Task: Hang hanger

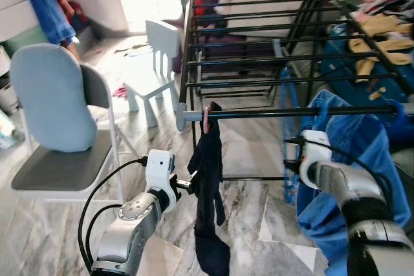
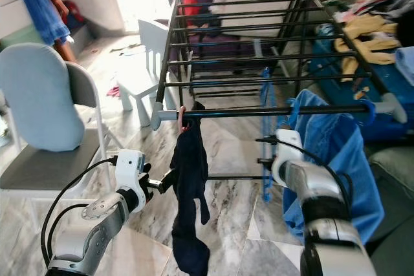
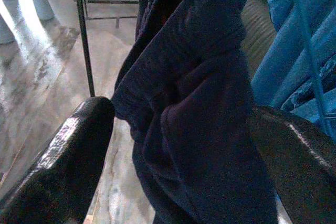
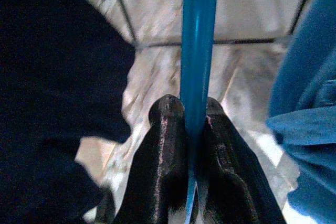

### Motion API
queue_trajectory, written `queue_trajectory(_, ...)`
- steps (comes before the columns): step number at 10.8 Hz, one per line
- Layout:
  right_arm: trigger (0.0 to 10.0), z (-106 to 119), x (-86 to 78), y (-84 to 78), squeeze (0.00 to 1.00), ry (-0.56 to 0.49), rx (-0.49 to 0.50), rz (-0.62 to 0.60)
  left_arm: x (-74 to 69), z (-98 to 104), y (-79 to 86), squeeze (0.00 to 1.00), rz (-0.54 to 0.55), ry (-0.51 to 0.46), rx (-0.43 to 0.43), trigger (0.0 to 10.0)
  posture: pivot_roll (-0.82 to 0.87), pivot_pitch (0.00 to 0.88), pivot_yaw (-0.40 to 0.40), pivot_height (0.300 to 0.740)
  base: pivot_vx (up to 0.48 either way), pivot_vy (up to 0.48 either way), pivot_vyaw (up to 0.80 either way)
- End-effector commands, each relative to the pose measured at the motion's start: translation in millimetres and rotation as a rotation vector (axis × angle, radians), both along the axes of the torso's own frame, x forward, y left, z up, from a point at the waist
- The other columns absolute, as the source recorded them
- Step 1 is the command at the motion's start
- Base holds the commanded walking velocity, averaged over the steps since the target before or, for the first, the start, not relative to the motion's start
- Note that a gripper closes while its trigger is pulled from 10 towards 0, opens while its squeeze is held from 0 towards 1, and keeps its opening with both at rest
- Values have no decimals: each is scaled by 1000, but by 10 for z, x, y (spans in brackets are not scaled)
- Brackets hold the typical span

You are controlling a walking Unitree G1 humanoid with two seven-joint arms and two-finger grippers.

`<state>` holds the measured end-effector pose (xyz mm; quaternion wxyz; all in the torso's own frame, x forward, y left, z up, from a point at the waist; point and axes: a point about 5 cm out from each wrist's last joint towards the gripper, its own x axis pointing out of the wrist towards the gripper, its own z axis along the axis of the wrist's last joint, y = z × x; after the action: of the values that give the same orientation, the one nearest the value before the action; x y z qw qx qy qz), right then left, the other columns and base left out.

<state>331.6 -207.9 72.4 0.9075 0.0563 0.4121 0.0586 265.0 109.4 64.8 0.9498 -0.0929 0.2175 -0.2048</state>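
At the drying rack (image 1: 272, 37), the right gripper (image 4: 187, 109) pinches a blue hanger (image 4: 198, 40) below the front rail (image 1: 291, 113) — fingers closed tight on it. The left gripper (image 3: 173, 145) spreads wide around a dark garment (image 1: 208, 192) hanging from that rail.

You have free rail between the dark garment (image 1: 208, 185) hanging at the left end of the rack's near bar (image 1: 291, 112) and the blue clothes (image 1: 359, 159) crowding its right end.
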Motion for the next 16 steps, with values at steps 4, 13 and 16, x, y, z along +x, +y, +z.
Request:
queue_trajectory(4, 10000, -135, -86, -62, 0, 133, 36, 15, -68, 16, 30, 0, -9, 4, 8, 10000, -128, 0, 16, 740, 0, 0, 0)
queue_trajectory(13, 10000, 176, 176, -189, 0, -58, -74, -18, -67, -8, -2, 0, -29, 20, 19, 10000, -138, 0, 30, 740, 0, 0, 0)
queue_trajectory(16, 10000, -67, 72, -20, 0, 45, -37, 33, -76, -16, 3, 0, -26, 24, 22, 10000, -131, 0, 24, 740, 0, 0, 0)
